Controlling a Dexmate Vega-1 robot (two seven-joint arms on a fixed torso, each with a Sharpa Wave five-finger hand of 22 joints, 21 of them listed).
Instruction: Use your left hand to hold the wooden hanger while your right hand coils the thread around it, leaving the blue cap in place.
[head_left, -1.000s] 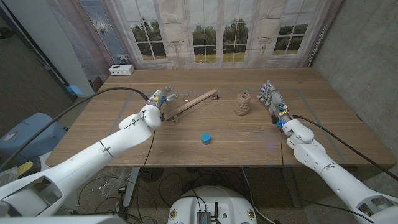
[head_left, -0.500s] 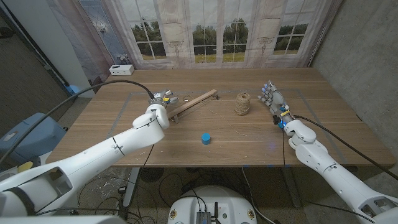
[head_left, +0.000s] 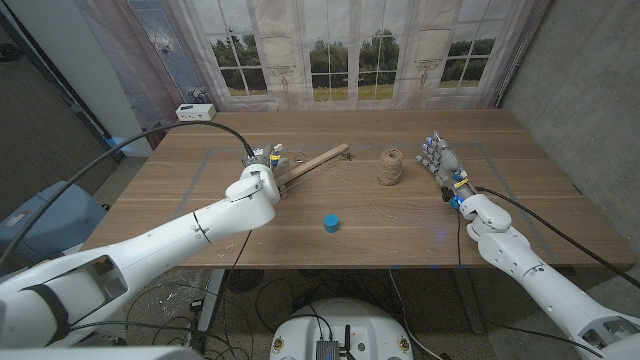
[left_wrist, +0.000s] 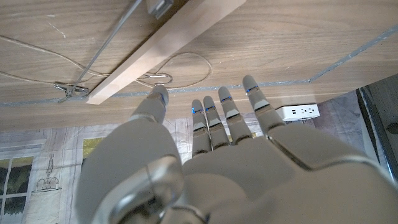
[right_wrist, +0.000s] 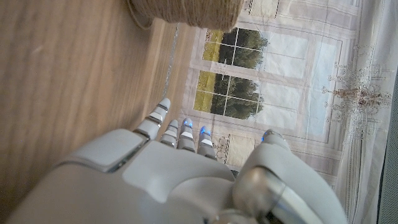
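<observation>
The wooden hanger (head_left: 313, 162) lies slantwise on the table behind the middle, its bar (left_wrist: 168, 48) and wire hook (left_wrist: 157, 79) close before my left hand. My left hand (head_left: 266, 161) hovers at the hanger's near left end with fingers (left_wrist: 225, 107) spread, holding nothing. A spool of twine (head_left: 390, 166) stands right of the hanger, and loose thread (left_wrist: 37, 50) trails over the wood. My right hand (head_left: 441, 160) stands open just right of the spool (right_wrist: 186, 12), apart from it. The blue cap (head_left: 330, 222) sits alone near the table's front middle.
A white power strip (head_left: 196, 111) rests at the table's back left corner. Curtains and a window backdrop stand behind the table. A grey wall runs along the right side.
My left arm has swung forward and to the right, bringing its hand up to the hanger's left end. The right hand, spool and cap have stayed put.
</observation>
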